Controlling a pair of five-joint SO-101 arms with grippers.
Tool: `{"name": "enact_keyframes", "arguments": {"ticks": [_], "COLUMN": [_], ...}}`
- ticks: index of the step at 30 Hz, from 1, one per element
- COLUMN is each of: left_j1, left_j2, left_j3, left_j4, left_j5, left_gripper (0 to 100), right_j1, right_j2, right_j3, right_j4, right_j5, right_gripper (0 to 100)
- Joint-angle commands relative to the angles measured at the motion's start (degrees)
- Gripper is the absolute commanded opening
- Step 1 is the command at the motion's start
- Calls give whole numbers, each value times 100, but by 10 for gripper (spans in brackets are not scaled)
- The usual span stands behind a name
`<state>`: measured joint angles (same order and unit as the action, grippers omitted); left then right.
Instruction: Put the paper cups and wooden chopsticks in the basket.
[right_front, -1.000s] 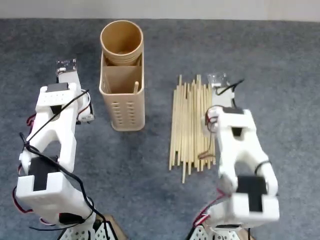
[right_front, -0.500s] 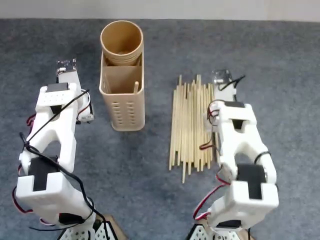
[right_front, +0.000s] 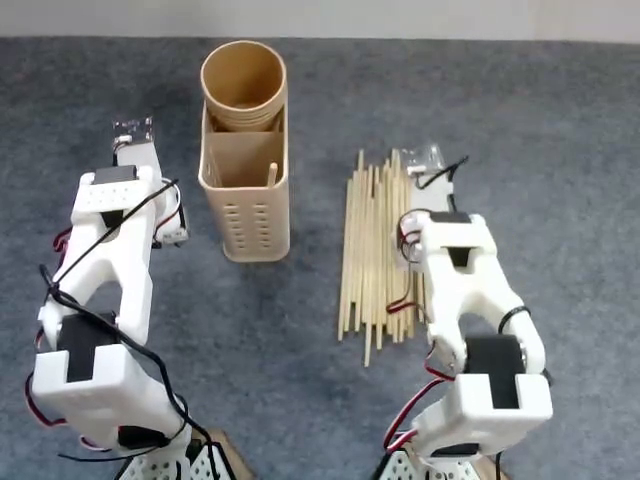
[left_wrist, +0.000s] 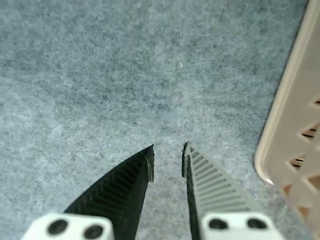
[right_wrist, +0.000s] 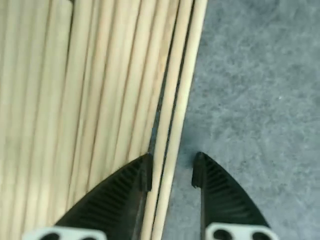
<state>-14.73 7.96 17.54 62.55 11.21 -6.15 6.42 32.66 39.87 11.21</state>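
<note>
Right end effector (right_wrist: 171, 167): jaws apart, straddling the outermost wooden chopsticks (right_front: 378, 255), piled on the desk (right_front: 560, 150) at 3 o'clock of the basket (right_front: 245, 215). Left end effector (left_wrist: 167, 157): jaws narrowly apart, at the basket's 9 o'clock. Paper cups (right_front: 243, 85) stand stacked in its 12 o'clock compartment.

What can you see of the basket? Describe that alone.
The basket is a tall beige box, plastic by its look, with rows of small holes in its side wall. It stands upright on the grey carpet, divided into compartments: the far one holds stacked paper cups, the nearer one a single chopstick.
</note>
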Motion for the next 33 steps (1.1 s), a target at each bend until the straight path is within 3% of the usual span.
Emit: {"name": "enact_keyframes", "arguments": {"ticks": [1, 5, 9, 15, 22, 27, 33], "left_j1": [101, 101, 101, 101, 101, 110, 110], "left_j2": [-154, -154, -154, -154, -154, -154, -154], "left_j3": [-31, -31, -31, -31, -31, -31, -31], "left_j4": [-53, -53, -53, -53, -70, -79, -70], "left_j5": [53, 53, 53, 53, 53, 53, 53], "left_gripper": [131, 131, 131, 131, 131, 131, 131], "right_j1": [66, 215, 233, 295, 277, -391, -1684], "right_j2": [303, 365, 338, 92, -3081, -5420, -5657], "right_j3": [4, -514, -567, -629, -629, -602, -629], "right_j4": [57, 207, 207, 637, 602, -259, -1578], "right_j5": [44, 18, 44, -158, -923, -1081, -1090], "right_gripper": [159, 141, 1, 5, 5, 5, 5]}}
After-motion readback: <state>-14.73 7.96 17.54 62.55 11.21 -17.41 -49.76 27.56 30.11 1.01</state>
